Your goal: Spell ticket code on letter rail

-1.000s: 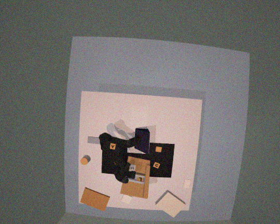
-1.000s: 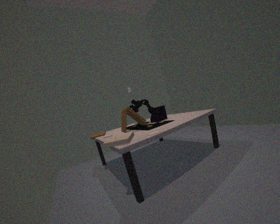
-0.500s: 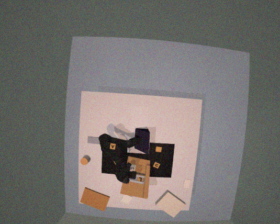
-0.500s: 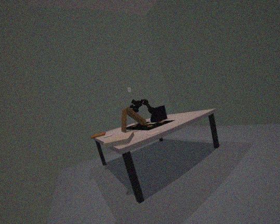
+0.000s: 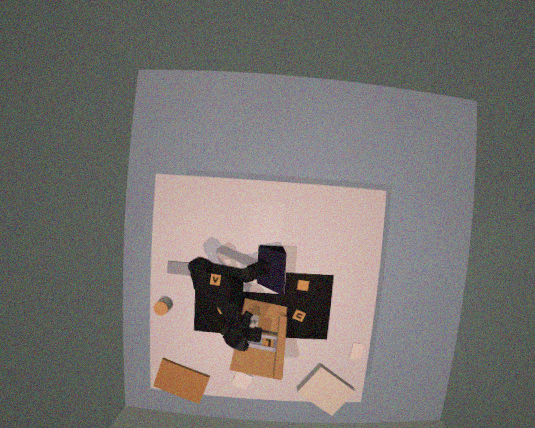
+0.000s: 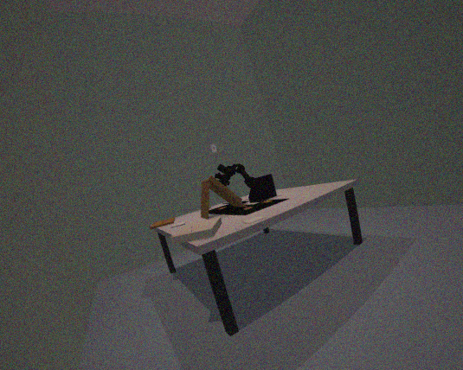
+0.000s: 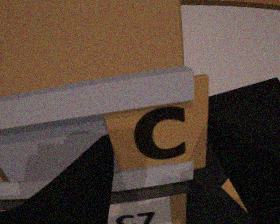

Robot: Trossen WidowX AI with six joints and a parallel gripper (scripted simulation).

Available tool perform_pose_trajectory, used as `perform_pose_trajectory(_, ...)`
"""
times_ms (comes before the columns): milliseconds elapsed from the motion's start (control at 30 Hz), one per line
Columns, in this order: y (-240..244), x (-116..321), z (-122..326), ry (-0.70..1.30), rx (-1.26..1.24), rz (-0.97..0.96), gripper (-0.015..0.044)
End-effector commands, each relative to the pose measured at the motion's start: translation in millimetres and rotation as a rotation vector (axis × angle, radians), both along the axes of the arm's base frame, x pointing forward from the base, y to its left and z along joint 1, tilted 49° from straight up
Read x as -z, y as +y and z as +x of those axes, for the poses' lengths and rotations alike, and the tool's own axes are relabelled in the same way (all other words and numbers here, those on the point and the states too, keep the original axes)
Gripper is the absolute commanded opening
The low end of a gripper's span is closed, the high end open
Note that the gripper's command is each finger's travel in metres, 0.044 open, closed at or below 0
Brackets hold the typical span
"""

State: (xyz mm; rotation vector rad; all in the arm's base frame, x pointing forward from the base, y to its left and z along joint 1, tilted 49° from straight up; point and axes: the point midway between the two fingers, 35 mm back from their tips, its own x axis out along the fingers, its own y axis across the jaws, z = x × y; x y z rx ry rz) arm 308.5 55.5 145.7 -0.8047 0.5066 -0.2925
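Letter tile C (image 7: 122, 145) observed at right of centre in the wrist view, partly within the rail (image 7: 91, 95) (image 5: 262, 348), its right edge protruding past the rail's end. Letter upright, its opening facing frame right. Tile near-square, no clear long axis; the rail's runs left to right, rising slightly. Gripper (image 7: 159, 133) (image 5: 254, 327) (image 6: 222, 178) closed on the tile.

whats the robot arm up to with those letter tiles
The arm's end effector is shut on the letter C tile and has it partly in the open end of the rail on the wooden board, with its outer edge sticking out. Another tile sits farther along the rail. A V tile and others lie loose on the black mat.
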Motion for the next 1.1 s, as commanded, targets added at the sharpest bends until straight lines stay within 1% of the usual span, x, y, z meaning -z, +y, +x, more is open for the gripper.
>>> perform_pose_trajectory(0,0,0,0,-0.004,0.004,0.002,0.0000)
perform_pose_trajectory(1067,12,14,1,-0.004,0.004,0.002,0.0000)
